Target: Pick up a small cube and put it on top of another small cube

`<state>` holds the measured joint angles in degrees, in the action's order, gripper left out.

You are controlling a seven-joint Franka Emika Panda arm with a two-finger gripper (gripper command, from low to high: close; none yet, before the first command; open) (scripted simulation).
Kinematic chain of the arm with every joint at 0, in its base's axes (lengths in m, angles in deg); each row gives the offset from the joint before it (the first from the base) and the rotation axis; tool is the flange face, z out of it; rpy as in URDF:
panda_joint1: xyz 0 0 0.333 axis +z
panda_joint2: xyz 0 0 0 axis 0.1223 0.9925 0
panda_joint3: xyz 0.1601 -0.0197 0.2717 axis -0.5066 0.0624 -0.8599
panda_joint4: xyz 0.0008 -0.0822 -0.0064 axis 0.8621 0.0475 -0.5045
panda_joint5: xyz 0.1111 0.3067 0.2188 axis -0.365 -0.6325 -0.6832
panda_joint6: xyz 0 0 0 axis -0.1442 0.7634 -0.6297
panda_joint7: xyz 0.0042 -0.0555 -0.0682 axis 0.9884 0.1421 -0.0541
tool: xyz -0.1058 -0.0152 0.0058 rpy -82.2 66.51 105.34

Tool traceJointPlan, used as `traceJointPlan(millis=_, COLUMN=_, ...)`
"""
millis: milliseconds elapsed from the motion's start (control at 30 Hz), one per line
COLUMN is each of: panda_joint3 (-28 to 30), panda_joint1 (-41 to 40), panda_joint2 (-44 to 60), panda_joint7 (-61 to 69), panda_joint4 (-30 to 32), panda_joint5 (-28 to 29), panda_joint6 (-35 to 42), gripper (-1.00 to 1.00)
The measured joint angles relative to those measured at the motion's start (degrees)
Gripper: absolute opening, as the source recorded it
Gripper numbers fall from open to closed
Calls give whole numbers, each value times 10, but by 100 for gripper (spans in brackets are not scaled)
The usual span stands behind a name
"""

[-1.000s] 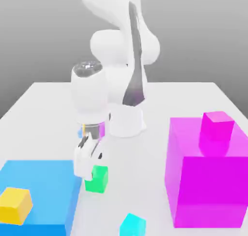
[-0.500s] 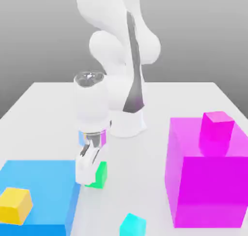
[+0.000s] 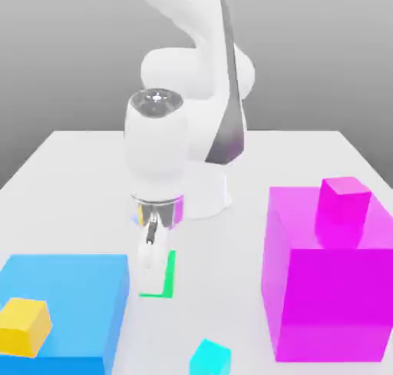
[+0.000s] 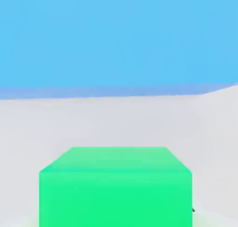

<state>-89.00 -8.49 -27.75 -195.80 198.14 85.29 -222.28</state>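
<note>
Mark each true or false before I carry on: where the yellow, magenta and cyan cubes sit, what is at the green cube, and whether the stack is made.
The yellow cube is on the blue block: true.
The small magenta cube is on the floor: false, it is on the big magenta block.
The gripper is at the green cube: true.
The green cube is on the cyan cube: false, they stand apart.
</note>
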Motion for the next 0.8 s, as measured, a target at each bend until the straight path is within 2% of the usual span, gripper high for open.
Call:
traceJointPlan(millis=233, panda_joint3=-19, panda_joint1=22, panda_joint2=33, panda_joint7=34, panda_joint4=-70, panda_joint5=-6, panda_joint6=41, gripper=-100)
traceJointPlan(millis=533, panda_joint3=-55, panda_joint1=38, panda_joint2=60, panda_joint7=96, panda_joint4=-159, panda_joint5=-42, panda_joint6=89, gripper=-100)
traceJointPlan(millis=700, panda_joint3=-33, panda_joint1=59, panda_joint2=139, panda_joint7=78, panda_joint4=-173, panda_joint5=-11, panda_joint6=21, gripper=-100)
traceJointPlan(millis=733, panda_joint3=-29, panda_joint1=62, panda_joint2=151, panda_joint7=75, panda_joint4=-173, panda_joint5=-6, panda_joint6=11, gripper=100)
traceJointPlan(millis=800, panda_joint3=-29, panda_joint1=62, panda_joint2=151, panda_joint7=75, panda_joint4=-173, panda_joint5=-6, panda_joint6=11, gripper=100)
